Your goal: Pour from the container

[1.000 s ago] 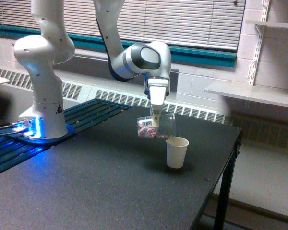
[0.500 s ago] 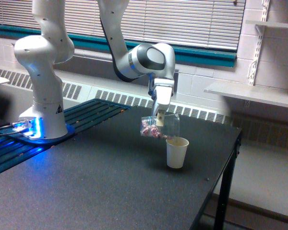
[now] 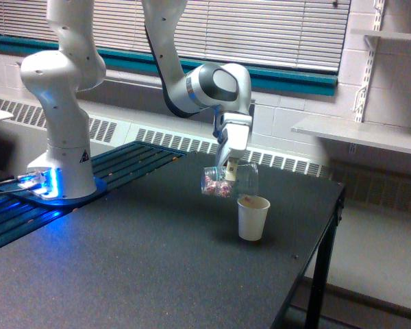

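A clear glass-like mug point(image 3: 229, 181) hangs on its side in the air, its open mouth toward the exterior view's right and slightly down. Small reddish and pale pieces lie in its closed end at the left. My gripper point(image 3: 229, 168) comes down from above and is shut on the mug. Just below the mug's mouth, an off-white paper cup point(image 3: 253, 218) stands upright on the black table point(image 3: 123, 274). The mug's rim sits just above the middle of the cup's opening.
The arm's white base point(image 3: 61, 137) stands at the left on a blue-lit slatted platform point(image 3: 68, 199). The table's right edge point(image 3: 332, 226) drops off to the right of the cup. Wall shelves point(image 3: 359, 130) hang at the right, a radiator and window blinds behind.
The gripper and mug have shifted slightly to the right, bringing the mug's mouth closer over the paper cup. The cup has not moved.
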### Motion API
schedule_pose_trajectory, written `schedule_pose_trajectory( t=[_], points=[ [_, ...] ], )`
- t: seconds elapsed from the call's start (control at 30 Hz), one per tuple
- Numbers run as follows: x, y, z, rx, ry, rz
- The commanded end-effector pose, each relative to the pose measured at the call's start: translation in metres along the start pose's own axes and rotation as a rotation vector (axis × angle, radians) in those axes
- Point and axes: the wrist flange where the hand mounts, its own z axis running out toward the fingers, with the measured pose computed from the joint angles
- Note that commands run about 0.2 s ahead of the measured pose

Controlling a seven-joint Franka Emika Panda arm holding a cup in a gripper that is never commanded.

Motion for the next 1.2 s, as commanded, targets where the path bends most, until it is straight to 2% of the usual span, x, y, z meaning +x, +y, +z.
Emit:
schedule_pose_trajectory(
  t=[0.03, 0.37, 0.63, 0.9, 1.2],
  points=[
    [0.007, 0.015, 0.002, -0.022, 0.008, 0.001],
    [0.010, 0.018, -0.003, -0.029, 0.014, -0.010],
    [0.010, 0.005, -0.009, -0.036, 0.021, -0.065],
    [0.014, 0.000, -0.009, -0.054, 0.028, -0.091],
    [0.014, 0.002, -0.003, -0.076, 0.016, -0.108]
  ],
)
